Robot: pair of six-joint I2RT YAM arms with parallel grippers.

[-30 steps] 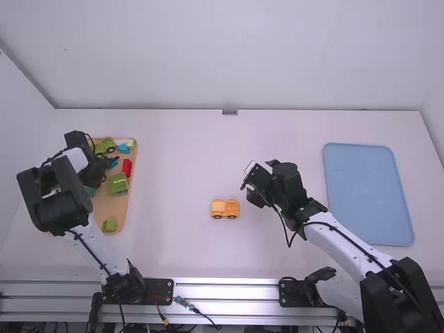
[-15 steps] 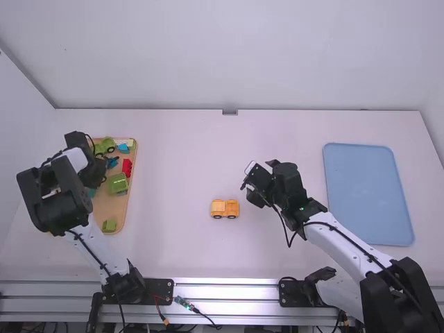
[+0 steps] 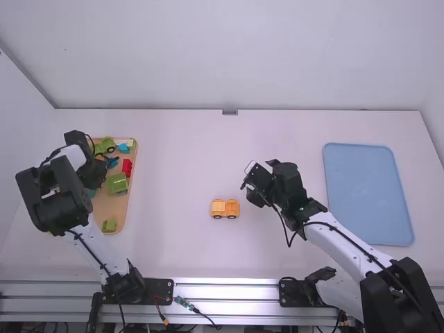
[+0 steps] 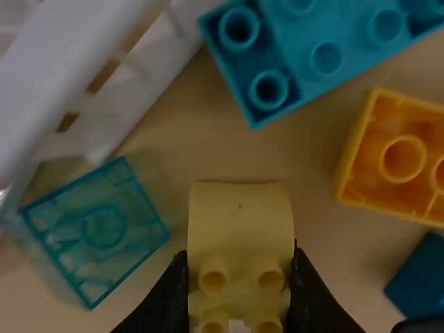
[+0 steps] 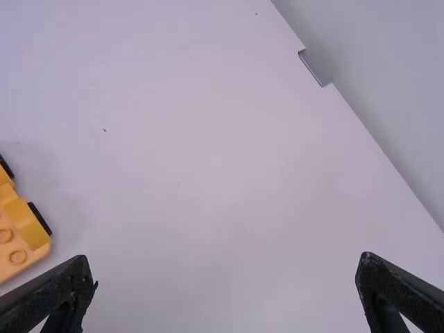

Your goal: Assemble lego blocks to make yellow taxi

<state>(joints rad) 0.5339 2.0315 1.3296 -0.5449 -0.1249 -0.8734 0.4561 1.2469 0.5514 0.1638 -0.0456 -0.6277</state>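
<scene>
Over left tray (image 3: 111,207), left gripper (image 3: 97,172) fingers holding yellow block (image 4: 241,225), right gripper (image 3: 252,187) fingers wide, right of wheeled orange base (image 3: 219,207).

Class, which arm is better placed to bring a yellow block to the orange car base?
Probably the left: its end effector is shut on a yellow block at the wooden tray. The right end effector sits nearer the orange car base, but is open and empty.

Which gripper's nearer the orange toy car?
Right. The right gripper is open, just right of the toy car; the left gripper is well left of it, over the tray, shut on a yellow block.
</scene>
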